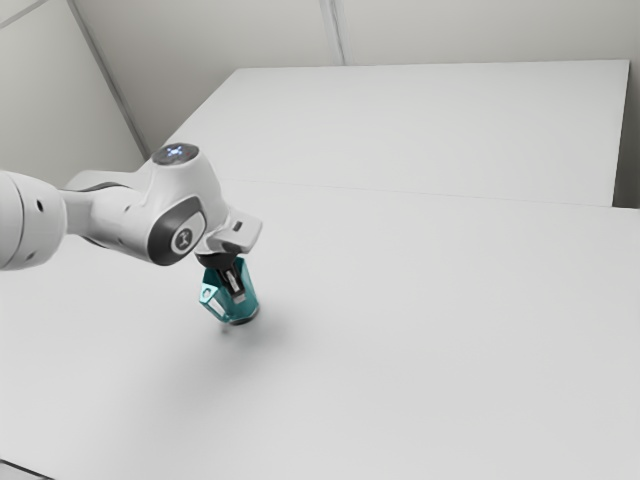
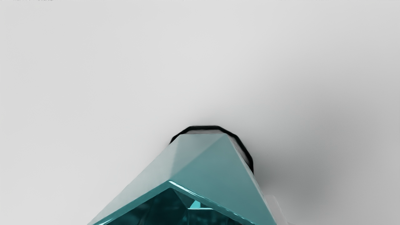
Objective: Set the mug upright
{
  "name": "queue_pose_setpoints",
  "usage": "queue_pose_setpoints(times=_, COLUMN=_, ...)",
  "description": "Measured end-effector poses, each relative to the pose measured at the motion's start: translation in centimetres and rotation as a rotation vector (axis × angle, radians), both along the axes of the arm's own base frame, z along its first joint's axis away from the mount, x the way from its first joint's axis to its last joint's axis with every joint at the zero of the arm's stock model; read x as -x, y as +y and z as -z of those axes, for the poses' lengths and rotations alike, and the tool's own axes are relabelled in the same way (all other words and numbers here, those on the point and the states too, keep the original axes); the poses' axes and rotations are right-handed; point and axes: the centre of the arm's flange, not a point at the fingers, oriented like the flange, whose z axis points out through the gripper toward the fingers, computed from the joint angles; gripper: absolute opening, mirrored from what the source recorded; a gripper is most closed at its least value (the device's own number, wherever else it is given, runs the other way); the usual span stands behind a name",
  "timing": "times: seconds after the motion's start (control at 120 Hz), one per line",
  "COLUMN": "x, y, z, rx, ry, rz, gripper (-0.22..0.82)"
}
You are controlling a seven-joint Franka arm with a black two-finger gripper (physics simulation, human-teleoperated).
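Exterior view first: the teal faceted mug (image 1: 250, 286) is out on the white table (image 1: 450, 320), under the hand of the white Franka arm (image 1: 115, 222). Its mouth end points up toward the hand and its dark base (image 1: 241, 321) points down, so the long axis runs close to vertical, maybe with a bit of a lean. What looks like the handle (image 1: 207, 293) sticks out toward the exterior view's left. The black gripper (image 1: 236, 291) is right down at the mug, overlapping it from this angle, but honestly I can't tell how far open it is or if it actually has hold of the thing. Can't tell if the base touches the table either. For branding, there's a pale logo (image 1: 184, 240) on the dark joint cap and a little lit display (image 1: 175, 153) on top, both too small to read

Wrist view: the mug opens toward the hand, angular rim (image 2: 137, 201) nearest, and the sides narrow down to the black-edged base farther off. Inside it's dark teal with a bright cyan patch (image 2: 196, 205), and I can't make out what that patch is
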Motion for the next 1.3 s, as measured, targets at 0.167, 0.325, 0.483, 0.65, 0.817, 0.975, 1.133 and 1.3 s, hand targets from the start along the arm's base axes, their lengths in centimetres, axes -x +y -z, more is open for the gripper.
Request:
queue_pose_setpoints(times=0.167, x=-0.1, y=-0.3, z=0.1, rx=0.002, ry=-0.006, rz=-0.003, gripper=-0.18)
queue_pose_setpoints(times=0.325, x=-0.1, y=-0.5, z=0.0, rx=0.004, ry=-0.01, rz=-0.006, gripper=-0.15)
queue_pose_setpoints(times=0.483, x=-0.1, y=-0.5, z=0.0, rx=0.007, ry=-0.01, rz=-0.009, gripper=-0.06)
queue_pose_setpoints(times=0.65, x=-0.1, y=-0.4, z=-0.1, rx=0.008, ry=-0.011, rz=-0.012, gripper=0.02)
queue_pose_setpoints(times=0.817, x=-0.2, y=-0.2, z=-0.3, rx=0.009, ry=-0.015, rz=-0.015, gripper=0.1)
queue_pose_setpoints(times=0.975, x=-0.3, y=-0.1, z=-0.6, rx=0.011, ry=-0.022, rz=-0.019, gripper=0.16)
queue_pose_setpoints(times=1.133, x=-0.4, y=0.0, z=-1.2, rx=0.016, ry=-0.032, rz=-0.024, gripper=0.22)
queue_pose_setpoints(times=1.3, x=-0.5, y=0.0, z=-1.5, rx=0.03, ry=-0.04, rz=-0.038, gripper=0.25)
